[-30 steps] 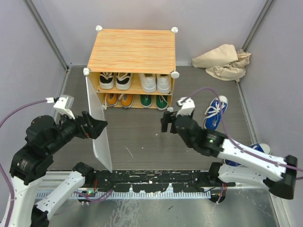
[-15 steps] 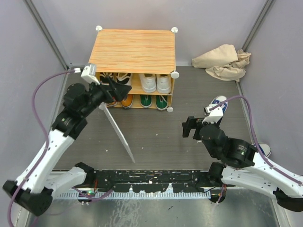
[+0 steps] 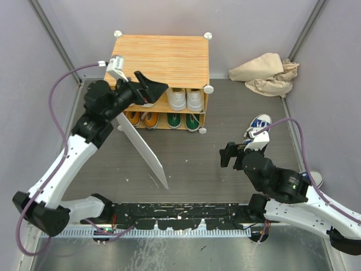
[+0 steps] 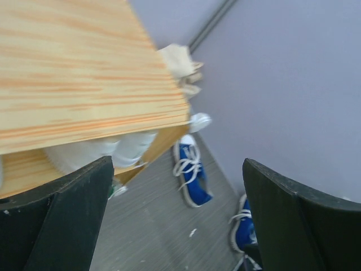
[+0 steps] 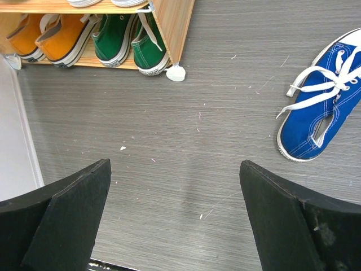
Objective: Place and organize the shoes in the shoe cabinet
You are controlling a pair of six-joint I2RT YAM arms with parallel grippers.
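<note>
Left gripper [image 3: 157, 91], apart and empty: rises to the cabinet [image 3: 158, 56] top, door [image 3: 141, 149] now half-shut, blue shoes [image 3: 258, 125] unstored.

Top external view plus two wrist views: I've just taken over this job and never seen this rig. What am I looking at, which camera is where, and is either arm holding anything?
You are seeing two robot arms bolted at the near edge of a table. The top external view looks down from above and behind them. Each wrist view looks out between that arm's own two black fingers.

The left gripper is open and holds nothing, raised beside the shoe cabinet, whose white door is swung open. The right gripper is also open and empty, over bare grey surface.

Inside the cabinet are white shoes on the upper shelf, with an orange pair and a green pair below. Outside, on the right, lie one blue shoe and a second blue shoe partly hidden by the right arm. A beige cloth lies at the far right.
</note>
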